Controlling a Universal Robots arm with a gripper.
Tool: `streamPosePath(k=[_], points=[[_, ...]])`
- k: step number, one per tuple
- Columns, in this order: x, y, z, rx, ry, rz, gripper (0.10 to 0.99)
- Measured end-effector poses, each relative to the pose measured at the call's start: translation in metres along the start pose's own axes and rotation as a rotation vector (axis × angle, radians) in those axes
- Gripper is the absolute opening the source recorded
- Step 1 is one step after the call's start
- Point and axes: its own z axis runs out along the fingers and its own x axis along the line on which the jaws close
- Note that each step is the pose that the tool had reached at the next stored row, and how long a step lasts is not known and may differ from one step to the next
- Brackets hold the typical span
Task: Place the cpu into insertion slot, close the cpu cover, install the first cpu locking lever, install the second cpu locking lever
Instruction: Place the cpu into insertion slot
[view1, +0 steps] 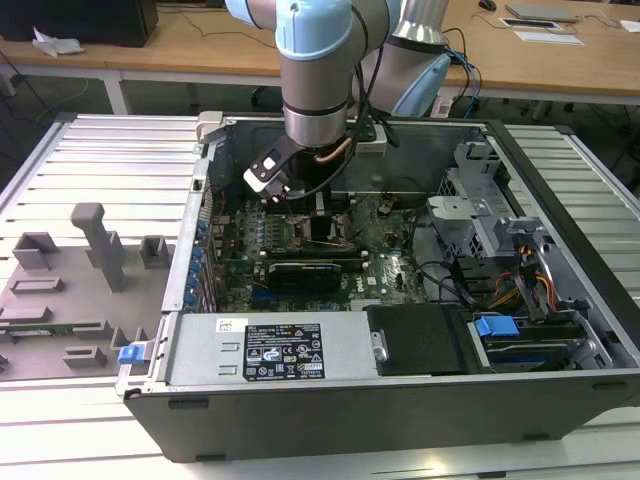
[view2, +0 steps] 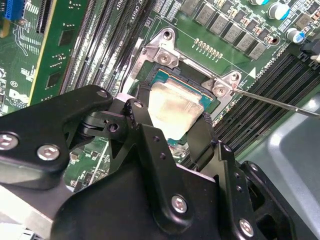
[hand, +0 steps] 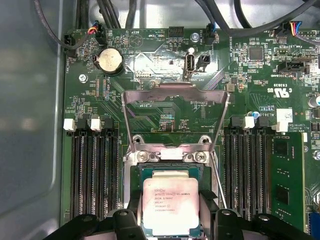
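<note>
The cpu (hand: 170, 205), a pale silvery square chip, lies level between my gripper's (hand: 171, 202) two black fingers (hand: 135, 207), which press on its opposite sides. It sits at or just above the insertion slot (hand: 167, 168); I cannot tell whether it is seated. In the second wrist view the cpu (view2: 172, 107) again sits between the fingers (view2: 202, 137) over the insertion slot (view2: 172, 76). The cpu cover (hand: 175, 92) is swung open, away from the slot. A thin wire locking lever (hand: 218, 182) stands free beside the slot. In the exterior view my gripper (view1: 318, 205) reaches down into the open computer case (view1: 330, 400).
Black memory slots (hand: 95, 170) (hand: 247, 165) flank the socket on both sides. A coin battery (hand: 109, 60) and cables lie beyond the cover. A black graphics card (view1: 305, 272) sits in front of the socket, a metal drive cage (view1: 480, 220) at the exterior view's right, grey fixtures (view1: 90, 240) at its left.
</note>
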Motion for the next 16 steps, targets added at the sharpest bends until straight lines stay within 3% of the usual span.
streamPosePath(k=[6, 8, 11, 16], points=[[0.0001, 0.0, 0.0003, 0.0, 0.0005, 0.0, 0.553], [0.0, 0.0, 0.0003, 0.0, 0.0001, 0.0, 0.675], [0.0, 0.0001, -0.001, 0.0, -0.0001, 0.0, 0.675], [0.0002, 0.0011, -0.0126, 0.0, -0.0017, 0.0, 0.675]])
